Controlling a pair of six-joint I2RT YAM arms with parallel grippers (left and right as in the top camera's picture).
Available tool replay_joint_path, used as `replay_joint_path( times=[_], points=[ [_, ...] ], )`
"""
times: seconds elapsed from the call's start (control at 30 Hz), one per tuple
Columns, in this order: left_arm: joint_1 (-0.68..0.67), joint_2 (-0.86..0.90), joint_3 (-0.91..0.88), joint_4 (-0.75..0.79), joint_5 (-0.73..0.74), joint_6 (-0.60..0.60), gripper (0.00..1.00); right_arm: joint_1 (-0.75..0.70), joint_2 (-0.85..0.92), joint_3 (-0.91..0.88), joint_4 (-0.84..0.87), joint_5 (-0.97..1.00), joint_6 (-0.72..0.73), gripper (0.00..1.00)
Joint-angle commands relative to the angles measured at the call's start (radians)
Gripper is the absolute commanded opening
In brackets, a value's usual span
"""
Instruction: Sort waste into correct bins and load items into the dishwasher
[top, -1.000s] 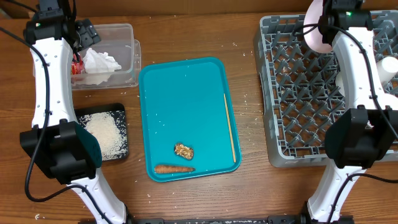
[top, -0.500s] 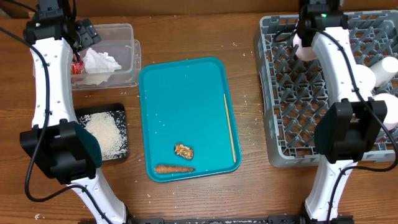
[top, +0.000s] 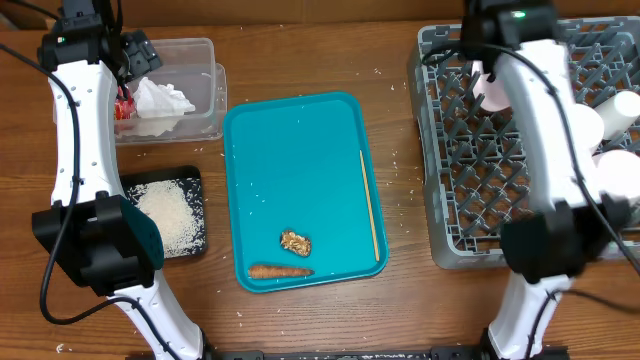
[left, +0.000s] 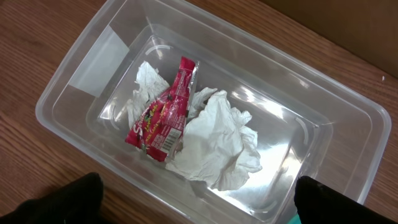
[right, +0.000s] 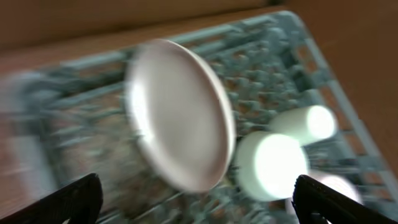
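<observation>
My left gripper (left: 199, 213) hangs open over a clear plastic bin (left: 74, 106) that holds a red wrapper (left: 163, 113) and crumpled white tissue (left: 214, 138). My right gripper (right: 199, 208) is open above the grey dishwasher rack (top: 440, 225), with nothing between its fingers (right: 59, 200). A pale pink plate (right: 180, 115) stands on edge in the rack, apart from the jaws, next to white cups (right: 277, 163). The teal tray (top: 300, 140) carries a chopstick (top: 370, 205), a carrot (top: 279, 270) and a brown food scrap (top: 295, 241).
A black tray of rice (top: 166, 214) lies on the wooden table left of the teal tray. White cups (top: 624, 106) lie at the rack's right side. Crumbs dot the table around the tray. The right wrist view is blurred by motion.
My right gripper has opened and let go of the pink plate, which now stands in the rack. The right arm has swung left. The left arm has not moved.
</observation>
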Motion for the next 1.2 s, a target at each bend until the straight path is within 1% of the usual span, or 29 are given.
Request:
replay_joint_path(
  times=[0.0, 0.03, 0.1, 0.2, 0.3, 0.43, 0.57, 0.83, 1.17],
  points=[
    [0.000, 0.003, -0.002, 0.002, -0.010, -0.021, 1.00, 0.000, -0.145, 0.046, -0.034, -0.472, 0.048, 1.00],
    [0.000, 0.003, -0.002, 0.002, -0.010, -0.021, 1.00, 0.000, -0.166, 0.046, -0.048, -0.578, 0.048, 1.00],
    [0.000, 0.003, -0.002, 0.002, -0.010, -0.021, 1.00, 0.000, -0.183, 0.046, -0.078, -0.724, 0.048, 1.00],
    [0.000, 0.003, -0.002, 0.002, -0.010, -0.021, 1.00, 0.000, -0.183, 0.041, -0.145, -0.880, 0.043, 1.00],
    [0.000, 0.003, -0.002, 0.002, -0.010, -0.021, 1.00, 0.004, -0.183, 0.011, -0.204, -0.887, 0.044, 1.00],
    [0.000, 0.003, -0.002, 0.002, -0.010, -0.021, 1.00, 0.005, -0.183, -0.039, -0.232, -0.883, 0.045, 1.00],
    [0.000, 0.003, -0.002, 0.002, -0.010, -0.021, 1.00, 0.005, -0.183, -0.069, -0.230, -0.880, 0.045, 1.00],
    [0.000, 0.003, -0.002, 0.002, -0.010, -0.021, 1.00, 0.005, -0.183, -0.070, -0.197, -0.879, 0.045, 1.00],
    [0.000, 0.003, -0.002, 0.002, -0.010, -0.021, 1.00, 0.005, -0.183, -0.070, -0.196, -0.880, 0.045, 1.00]
  ],
)
